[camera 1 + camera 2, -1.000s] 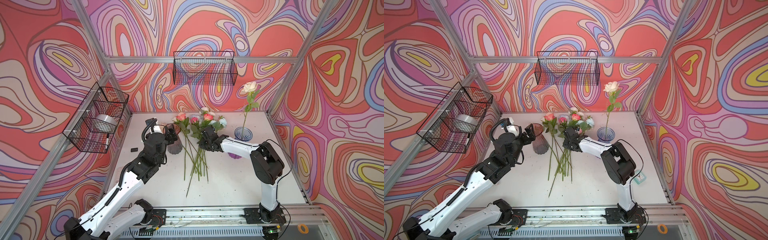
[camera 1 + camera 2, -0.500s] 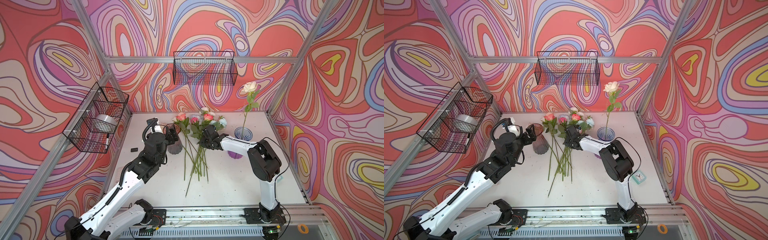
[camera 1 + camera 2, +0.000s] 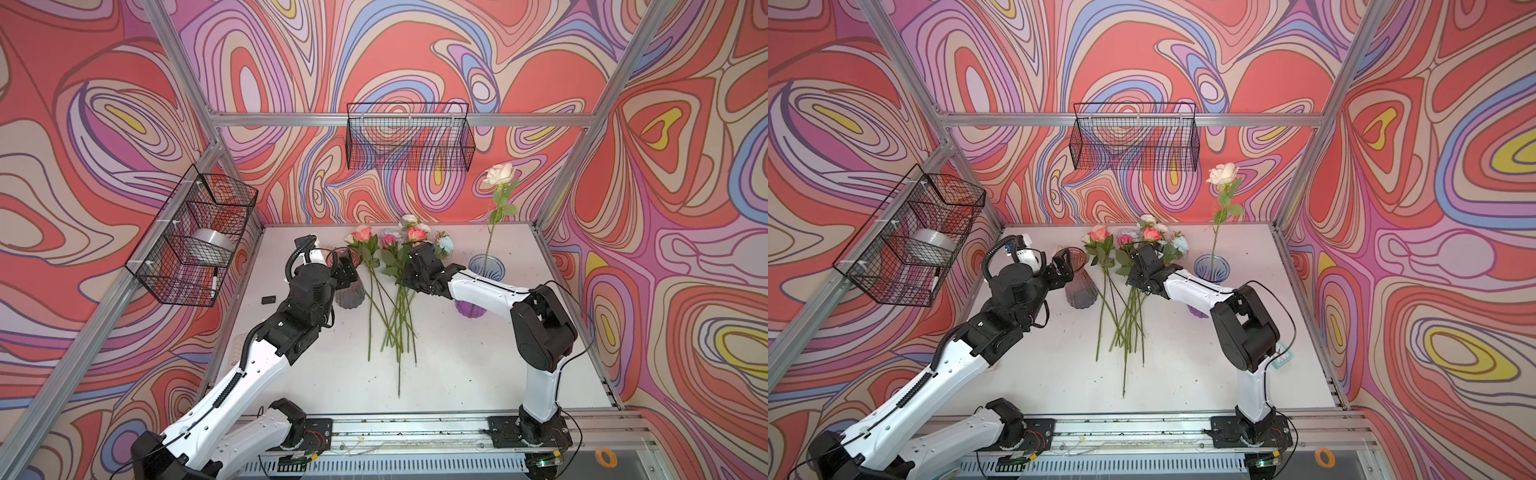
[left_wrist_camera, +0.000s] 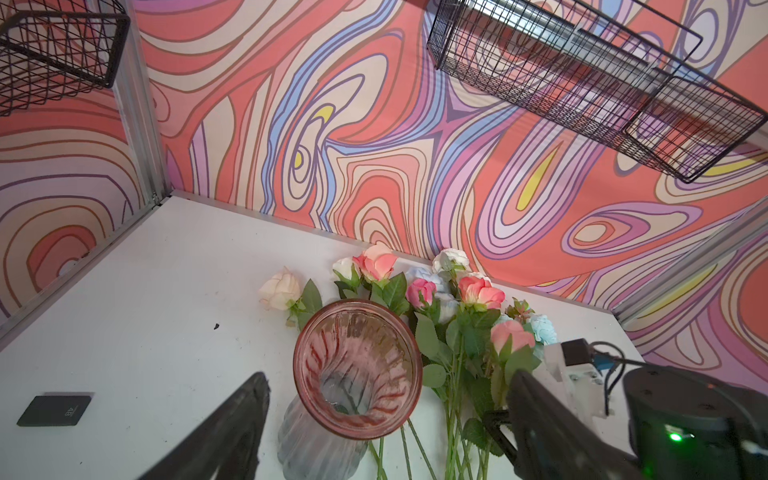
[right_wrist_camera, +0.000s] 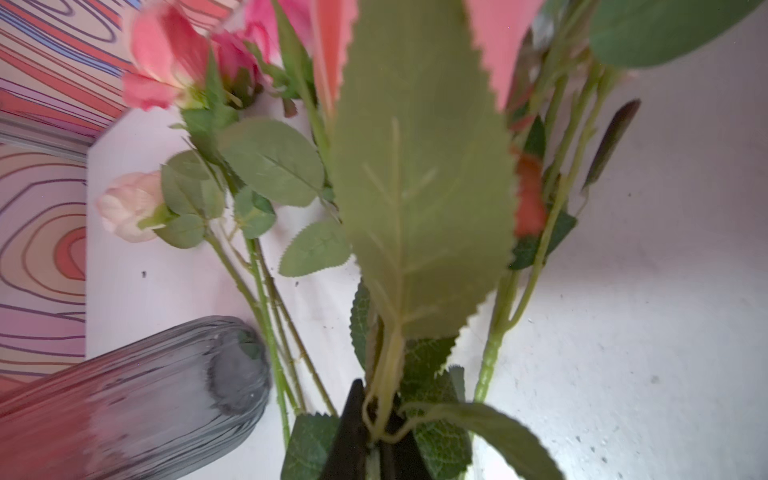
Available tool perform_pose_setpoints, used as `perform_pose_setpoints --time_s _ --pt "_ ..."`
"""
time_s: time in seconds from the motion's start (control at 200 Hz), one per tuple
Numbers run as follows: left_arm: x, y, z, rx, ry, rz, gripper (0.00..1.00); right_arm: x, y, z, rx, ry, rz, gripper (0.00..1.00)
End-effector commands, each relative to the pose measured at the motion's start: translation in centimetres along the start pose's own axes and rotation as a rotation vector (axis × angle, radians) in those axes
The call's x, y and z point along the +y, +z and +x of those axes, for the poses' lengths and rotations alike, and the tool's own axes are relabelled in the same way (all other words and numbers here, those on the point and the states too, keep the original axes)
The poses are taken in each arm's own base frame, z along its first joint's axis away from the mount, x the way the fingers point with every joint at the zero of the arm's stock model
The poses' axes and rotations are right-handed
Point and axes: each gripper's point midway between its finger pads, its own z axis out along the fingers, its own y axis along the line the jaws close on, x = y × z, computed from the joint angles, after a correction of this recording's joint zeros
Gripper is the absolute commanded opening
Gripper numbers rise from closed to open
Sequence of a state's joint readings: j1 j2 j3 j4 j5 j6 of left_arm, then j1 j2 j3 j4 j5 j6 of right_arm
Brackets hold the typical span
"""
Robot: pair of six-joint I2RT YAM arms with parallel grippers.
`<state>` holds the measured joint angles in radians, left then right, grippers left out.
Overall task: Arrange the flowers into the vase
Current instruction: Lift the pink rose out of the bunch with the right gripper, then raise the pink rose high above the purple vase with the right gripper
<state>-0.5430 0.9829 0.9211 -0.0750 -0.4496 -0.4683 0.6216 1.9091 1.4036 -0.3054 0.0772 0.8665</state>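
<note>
Side wire basket [image 3: 166, 286] holds a tape roll [image 3: 208, 246]; black card [image 3: 269, 298] lies on table [image 3: 457, 365].

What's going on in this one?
The right gripper is shut on a leafy stem in the pile of flowers lying mid-table. The left gripper hangs open, its jaws on either side of the rim of an empty pink-and-grey vase, not gripping it. One cream rose already stands in the blue vase on the right. The other blooms lie flat on the table.
</note>
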Motion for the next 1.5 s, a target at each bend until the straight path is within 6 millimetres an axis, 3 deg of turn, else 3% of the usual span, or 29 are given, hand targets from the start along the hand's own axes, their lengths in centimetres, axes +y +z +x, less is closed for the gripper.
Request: perform_pose_setpoints --time_s 0.0,0.235,0.245,0.506,0.711,0.951,1.162,1.292,1.492 --pt "-0.9 0.0 -0.9 0.000 -0.019 0.034 0.90 0.8 -2.3 -0.6 -0.024 -0.037 -0.028 0.06" --pt "-1.3 0.8 0.2 0.045 -0.004 0.041 0.89 1.7 -4.5 -0.9 -0.037 -0.069 -0.054 0.06" --pt "-1.3 0.8 0.2 0.047 -0.003 0.040 0.89 2.3 -5.6 -1.5 -0.055 -0.069 -0.075 0.06" --pt "-0.3 2.4 2.1 0.144 0.057 -0.072 0.82 3.6 -9.1 -3.3 -0.113 -0.135 -0.100 0.06" --pt "0.1 2.8 2.9 0.205 0.077 -0.119 0.79 6.0 -11.7 -5.2 -0.140 -0.207 -0.120 0.04" --pt "-0.6 2.1 2.3 0.178 0.031 -0.059 0.79 9.0 -15.1 -5.2 -0.208 -0.289 -0.164 0.03" --pt "-1.9 1.2 1.9 0.182 0.002 0.030 0.79 11.0 -19.6 -6.7 -0.293 -0.352 -0.186 0.02" --pt "-3.4 0.6 0.9 0.144 -0.044 0.128 0.80 11.1 -21.6 -8.2 -0.365 -0.353 -0.177 0.01" --pt "-7.6 -0.9 0.6 0.153 -0.095 0.387 0.78 11.5 -23.6 -9.7 -0.438 -0.366 -0.176 0.00"
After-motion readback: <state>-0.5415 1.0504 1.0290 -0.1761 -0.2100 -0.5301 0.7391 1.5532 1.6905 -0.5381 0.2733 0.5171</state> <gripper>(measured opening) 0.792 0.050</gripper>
